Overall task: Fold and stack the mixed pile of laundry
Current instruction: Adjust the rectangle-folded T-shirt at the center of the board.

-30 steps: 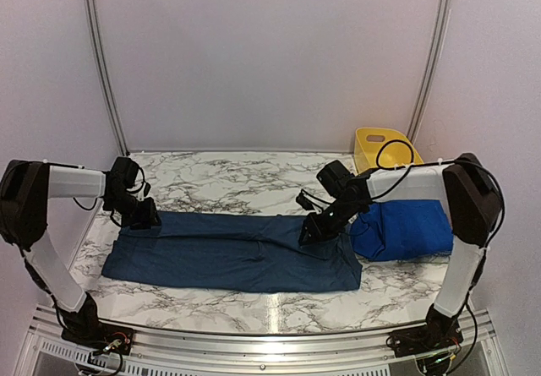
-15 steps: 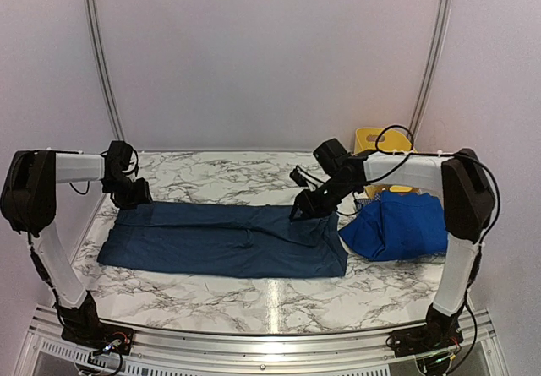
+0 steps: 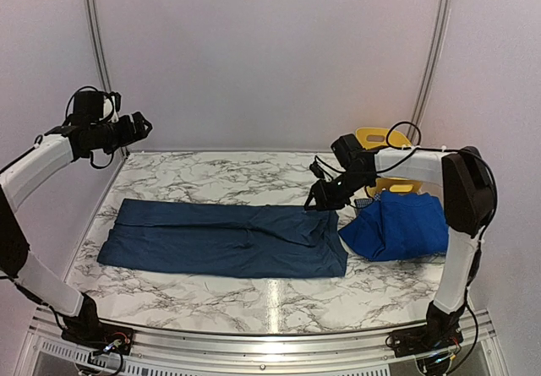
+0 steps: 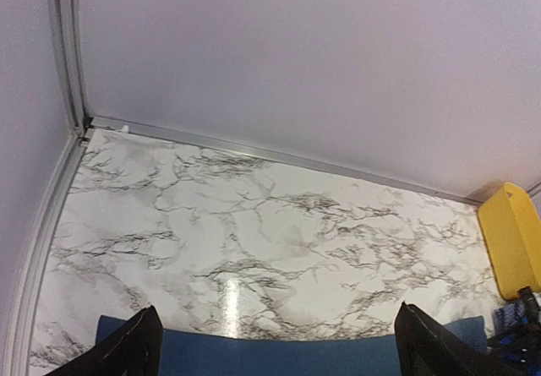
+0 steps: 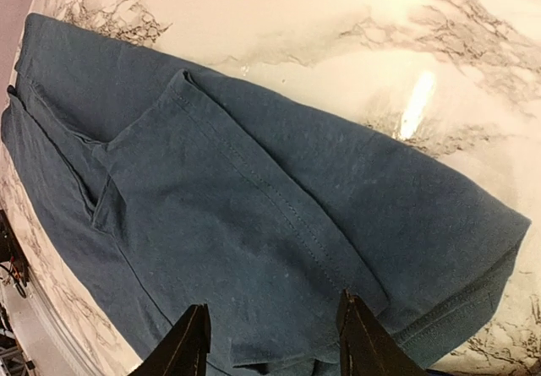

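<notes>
Evidently mid-fold: a dark denim-blue garment (image 3: pixel 228 241) lies flat, doubled lengthwise, along the bench (image 3: pixel 237 182).
Both are spread and empty: the left gripper (image 3: pixel 139 126) is high above the bench, and the right gripper (image 3: pixel 321 200) is low over the garment's far right corner, likely to regrasp it. A royal-blue garment (image 3: pixel 397 228) lies beside.

The end effector (image 5: pixel 275 340), fingers apart, hangs over the dark denim-blue garment (image 5: pixel 254 215).

You get only a strip of the dark garment (image 4: pixel 279 357) along the left wrist view's bottom edge; the yellow tub (image 4: pixel 513 241) is cut by its right edge.
</notes>
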Available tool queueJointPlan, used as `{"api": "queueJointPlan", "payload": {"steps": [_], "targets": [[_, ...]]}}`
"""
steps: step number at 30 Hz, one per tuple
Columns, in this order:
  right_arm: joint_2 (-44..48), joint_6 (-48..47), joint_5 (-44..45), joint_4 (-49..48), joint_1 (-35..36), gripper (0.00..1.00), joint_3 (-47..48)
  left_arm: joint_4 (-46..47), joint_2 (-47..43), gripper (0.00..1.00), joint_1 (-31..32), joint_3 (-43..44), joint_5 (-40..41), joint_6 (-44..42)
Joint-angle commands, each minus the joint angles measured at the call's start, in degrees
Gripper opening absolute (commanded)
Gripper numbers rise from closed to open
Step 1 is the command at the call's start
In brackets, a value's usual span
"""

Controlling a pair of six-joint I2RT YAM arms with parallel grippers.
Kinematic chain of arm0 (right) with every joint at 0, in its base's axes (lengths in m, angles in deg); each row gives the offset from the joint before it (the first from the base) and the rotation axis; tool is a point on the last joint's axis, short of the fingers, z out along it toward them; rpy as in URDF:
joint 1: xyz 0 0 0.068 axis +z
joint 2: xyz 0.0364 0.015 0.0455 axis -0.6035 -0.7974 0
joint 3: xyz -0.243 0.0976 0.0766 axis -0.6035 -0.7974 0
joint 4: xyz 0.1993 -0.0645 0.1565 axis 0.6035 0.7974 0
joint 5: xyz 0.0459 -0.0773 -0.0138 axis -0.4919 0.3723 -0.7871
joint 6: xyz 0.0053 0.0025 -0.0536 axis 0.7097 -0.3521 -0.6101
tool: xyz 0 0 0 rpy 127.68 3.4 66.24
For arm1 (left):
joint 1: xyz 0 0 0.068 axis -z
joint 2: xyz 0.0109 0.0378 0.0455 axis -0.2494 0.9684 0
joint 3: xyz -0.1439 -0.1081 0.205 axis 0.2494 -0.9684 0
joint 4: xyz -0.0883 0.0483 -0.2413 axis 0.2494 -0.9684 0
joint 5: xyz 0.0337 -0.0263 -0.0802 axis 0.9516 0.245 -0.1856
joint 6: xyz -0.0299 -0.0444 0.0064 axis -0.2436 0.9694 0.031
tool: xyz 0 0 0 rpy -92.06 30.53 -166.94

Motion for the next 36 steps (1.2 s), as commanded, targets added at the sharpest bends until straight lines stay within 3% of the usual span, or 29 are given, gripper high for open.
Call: {"api": "queueJointPlan", "payload": {"steps": [1, 12, 16, 23, 28, 30, 33, 36], "targets": [[-2.2, 0.7, -0.7, -0.1, 0.4, 0.47, 0.4, 0.0, 4.3, 0.99, -0.6, 2.0, -12.6, 2.4], [-5.5, -1.2, 6.7, 3.0, 0.7, 0.54, 0.7, 0.2, 1.5, 0.99, 1.1, -3.9, -10.3, 2.1], [-7.0, -1.7, 5.6, 2.9, 1.1, 0.55, 1.2, 0.3, 1.2, 0.99, 1.4, -4.6, -9.8, 2.2], [-5.3, -1.6, 0.3, 3.4, 2.4, 0.30, 3.3, 0.7, -0.1, 0.99, 1.5, -5.4, -9.0, 2.0], [-2.7, -1.9, -0.6, 3.7, 3.5, 0.22, 3.4, 0.7, -0.5, 0.99, 1.5, -6.1, -9.1, 1.9], [-2.9, -2.3, -0.7, 4.1, 3.8, 0.25, 2.9, 0.7, -0.7, 0.99, 1.5, -6.5, -8.8, 1.7], [-3.6, -1.9, 0.7, 4.5, 3.8, 0.38, 2.1, 0.8, -1.0, 0.99, 1.5, -6.6, -8.7, 1.7], [-3.7, -1.2, 3.3, 5.2, 3.8, 0.41, 2.4, 0.8, -1.2, 0.99, 1.5, -6.8, -8.7, 1.6]]}}
